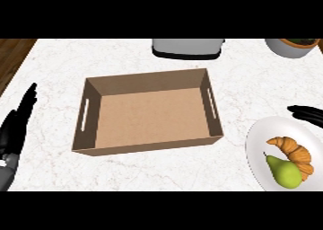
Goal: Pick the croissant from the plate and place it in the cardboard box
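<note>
A: Where is the right hand [312, 114]?

B: At the right edge of the view, above the white plate [262, 148]. Only its dark fingers show, stretched out straight and pointing left, closed on nothing. They lie just past the plate's upper rim, apart from the food.

A: And the left hand [17, 123]?

B: It rests at the left edge of the pale marbled bench [144, 166], fingers straight and pointing up, holding nothing, with its grey forearm below at the corner. It sits near the left wall of the cardboard box [151, 112] without touching it.

A: The croissant [295, 152]?

B: It is on the plate, at the lower right, lying lengthwise. A green pear [284, 173] lies against its lower left side.

A: What about the box?

B: It is in the middle of the bench, open at the top, with slot handles in its left and right walls. It is well apart from the plate.

A: Anything else?

B: A grey appliance [188, 47] is at the far edge behind the box, and a pale pot [291, 46] at the upper right corner.
</note>
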Robot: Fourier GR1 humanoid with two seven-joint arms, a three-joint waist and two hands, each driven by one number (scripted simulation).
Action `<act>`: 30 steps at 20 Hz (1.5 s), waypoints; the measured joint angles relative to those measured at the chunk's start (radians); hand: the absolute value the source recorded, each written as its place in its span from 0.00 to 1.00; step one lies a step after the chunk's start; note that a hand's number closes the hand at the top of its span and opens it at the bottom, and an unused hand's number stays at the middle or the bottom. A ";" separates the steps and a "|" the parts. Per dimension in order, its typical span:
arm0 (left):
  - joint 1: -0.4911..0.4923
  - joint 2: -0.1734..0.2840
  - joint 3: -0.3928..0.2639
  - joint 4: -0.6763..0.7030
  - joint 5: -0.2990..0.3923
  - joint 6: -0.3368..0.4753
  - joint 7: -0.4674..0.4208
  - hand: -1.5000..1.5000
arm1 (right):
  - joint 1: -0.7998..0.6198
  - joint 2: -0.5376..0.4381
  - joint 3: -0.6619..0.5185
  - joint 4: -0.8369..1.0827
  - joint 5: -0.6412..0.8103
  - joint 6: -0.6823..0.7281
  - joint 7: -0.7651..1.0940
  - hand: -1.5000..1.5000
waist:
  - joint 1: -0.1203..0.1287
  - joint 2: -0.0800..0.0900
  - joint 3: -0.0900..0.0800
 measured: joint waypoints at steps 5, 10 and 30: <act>-0.017 -0.004 0.000 0.011 -0.010 -0.010 0.008 0.50 | -0.088 -0.002 0.119 0.078 0.191 -0.064 -0.030 0.00 | 0.002 -0.002 -0.003; -0.022 -0.013 0.015 0.033 -0.017 -0.018 0.004 0.50 | -0.188 0.042 0.203 0.190 0.318 -0.097 -0.053 0.00 | -0.012 -0.006 -0.004; 0.037 -0.045 0.074 -0.010 -0.079 -0.024 0.029 0.50 | -0.308 0.235 0.275 0.504 0.515 -0.223 -0.130 0.00 | -0.046 -0.017 -0.006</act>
